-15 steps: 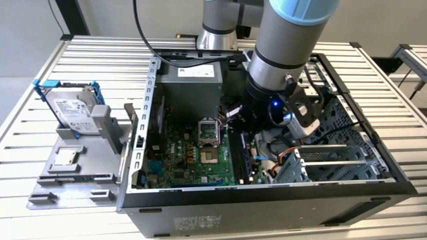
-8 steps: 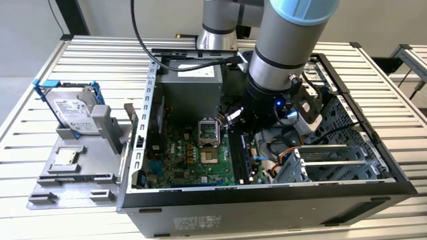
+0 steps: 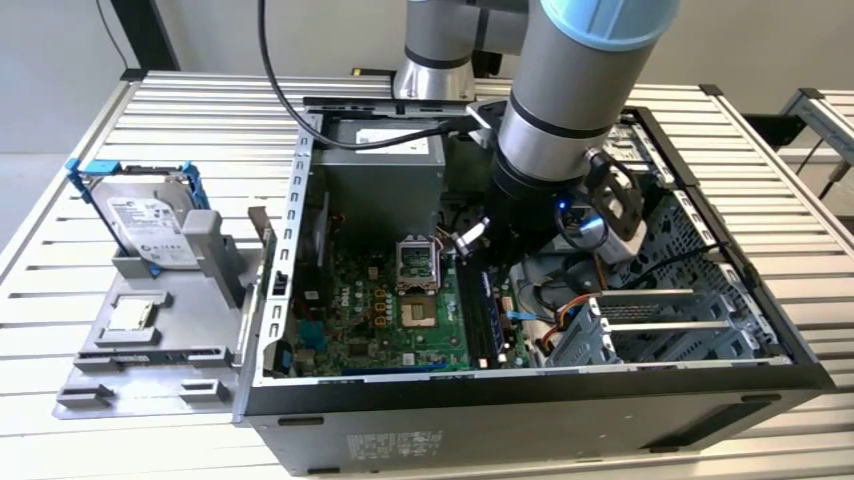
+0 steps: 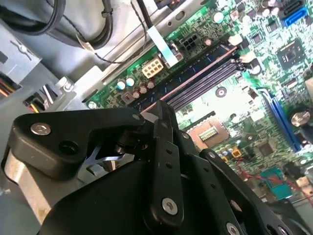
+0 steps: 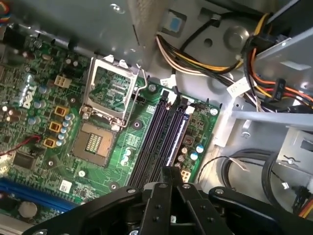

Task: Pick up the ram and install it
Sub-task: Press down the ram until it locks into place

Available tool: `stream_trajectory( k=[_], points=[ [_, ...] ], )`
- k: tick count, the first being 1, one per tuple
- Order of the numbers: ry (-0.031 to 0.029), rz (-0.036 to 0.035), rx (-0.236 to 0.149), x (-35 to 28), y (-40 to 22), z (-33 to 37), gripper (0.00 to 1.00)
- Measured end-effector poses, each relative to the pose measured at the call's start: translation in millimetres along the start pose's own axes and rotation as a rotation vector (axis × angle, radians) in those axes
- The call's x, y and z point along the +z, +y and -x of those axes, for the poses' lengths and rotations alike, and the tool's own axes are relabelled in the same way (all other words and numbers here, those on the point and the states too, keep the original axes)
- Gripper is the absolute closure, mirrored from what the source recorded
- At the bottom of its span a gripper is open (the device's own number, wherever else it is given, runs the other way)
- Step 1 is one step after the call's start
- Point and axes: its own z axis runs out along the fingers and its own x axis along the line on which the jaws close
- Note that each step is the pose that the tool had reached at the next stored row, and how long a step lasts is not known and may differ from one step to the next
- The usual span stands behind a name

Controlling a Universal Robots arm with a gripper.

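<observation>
Starting at the exterior view's left, a silver hard drive in a blue plastic frame (image 3: 134, 215) stands on a grey tray on the slatted metal desk (image 3: 160, 110), well apart from the work. Next comes the open black computer case (image 3: 534, 400), lying on its side with the green motherboard (image 3: 360, 300) facing up and its square metal processor socket (image 3: 416, 265) near the middle.

Just beyond the socket run the long black memory slots, and the ram (image 3: 490, 318) is there: a thin, narrow, dark-blue circuit-board stick standing on edge in the slot farthest from the socket, lined up with the slots beside it. In the second wrist view its upper edge (image 4: 195, 73) catches a pinkish light; in the first wrist view it reads as a bluish strip (image 5: 178, 137) beside the empty slots.

My black gripper (image 5: 171, 175) hangs over the far end of those slots, its fingers (image 4: 161, 115) brought together with nothing visible between them. I cannot tell whether the tips touch the stick.

I judge the stick light and stiff but fragile. I would hold it by the long flat faces near the middle, clear of the contact edge, and press evenly so it does not rock.
</observation>
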Motion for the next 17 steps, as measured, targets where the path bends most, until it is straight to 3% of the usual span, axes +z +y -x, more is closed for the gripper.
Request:
stream_trajectory(
  k=[2, 17],
  points=[
    [0.0005, 0.0001, -0.018, 0.0, 0.0, 0.0, 1.0],
    [0.0007, 0.0002, -0.022, 0.0, 0.0, 0.0, 1.0]
  ],
)
